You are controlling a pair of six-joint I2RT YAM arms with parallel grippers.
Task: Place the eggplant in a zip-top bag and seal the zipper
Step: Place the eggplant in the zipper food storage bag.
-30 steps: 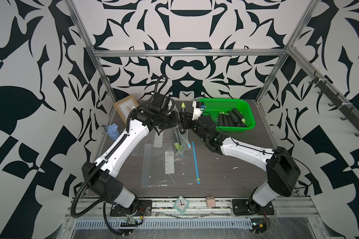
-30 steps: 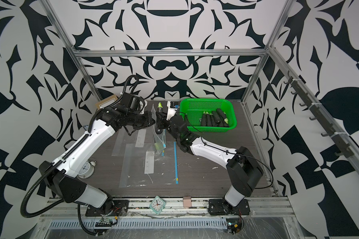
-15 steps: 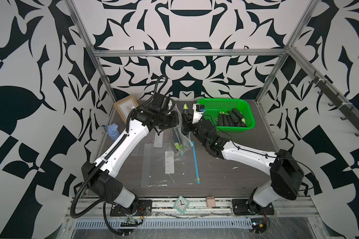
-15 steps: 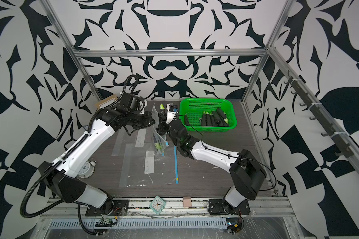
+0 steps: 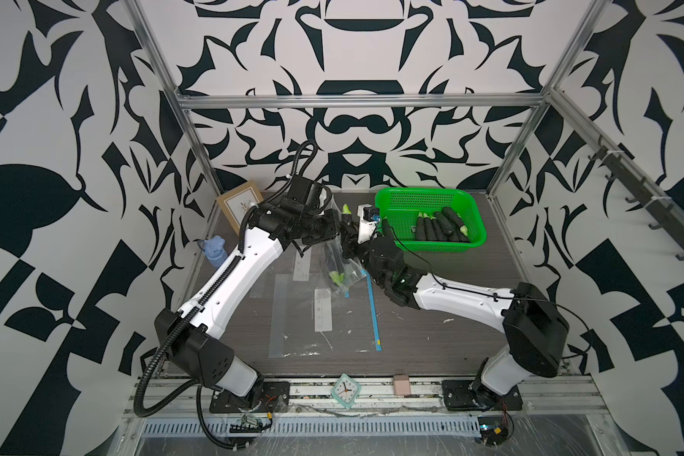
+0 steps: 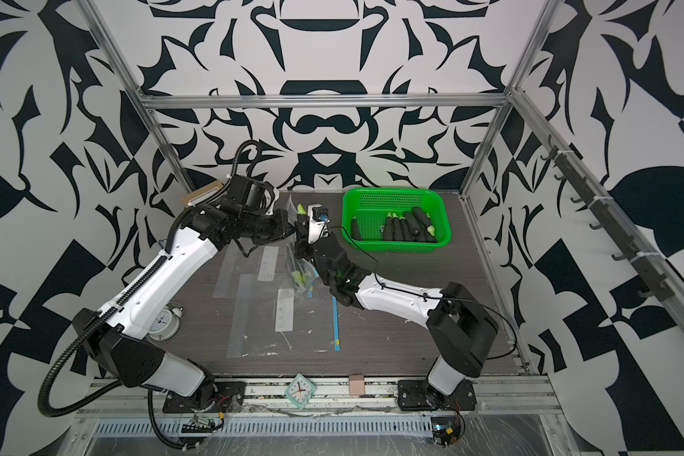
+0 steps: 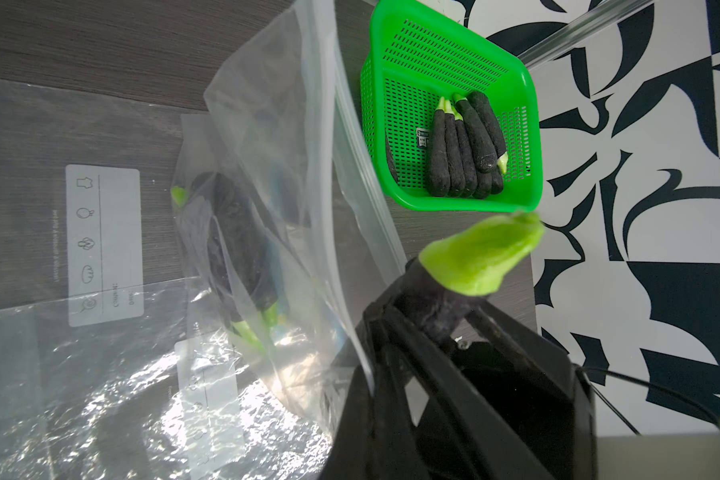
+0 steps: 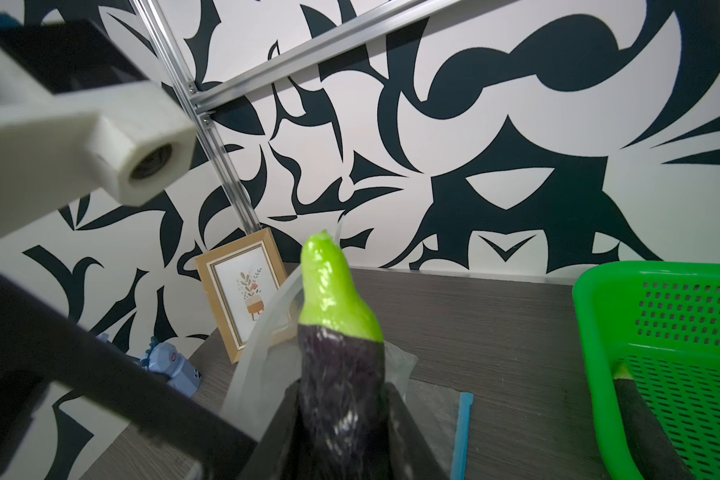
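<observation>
Eggplant heading: the eggplant (image 8: 341,357) stands close to upright, green cap up and dark end down. In both top views the cap aims at 12 o'clock.
Long axis: it runs along my jaws, and the cap sticks out well past the fingertips.
Writing: the white panel (image 7: 105,245) on a flat bag lying on the bench (image 5: 431,316) has a column of small icons and a line of print that I cannot read. A small dark tag (image 7: 421,138) lies among the spare eggplants (image 7: 468,145) in the green basket (image 5: 423,192). Its lettering is too small to read.
Right pincer: my right pincer (image 8: 342,395) is clamped on the eggplant's dark body, with a jaw against each side.
Left pincer: my left pincer (image 5: 332,229) is closed on the rim of the zip-top bag (image 7: 275,124). It sits just beside the eggplant, at its 9 o'clock.
Bag: it hangs from that grip toward 6 o'clock. The bagged eggplants (image 7: 238,232) inside it have their caps toward the bottom.
Eggplant against bag: the bag's rim passes just beside the eggplant and the cap is clear of the plastic. I cannot tell whether the dark end is inside the mouth.
Place: the eggplant is above the bench's rear middle, with the basket at its 3 o'clock.
</observation>
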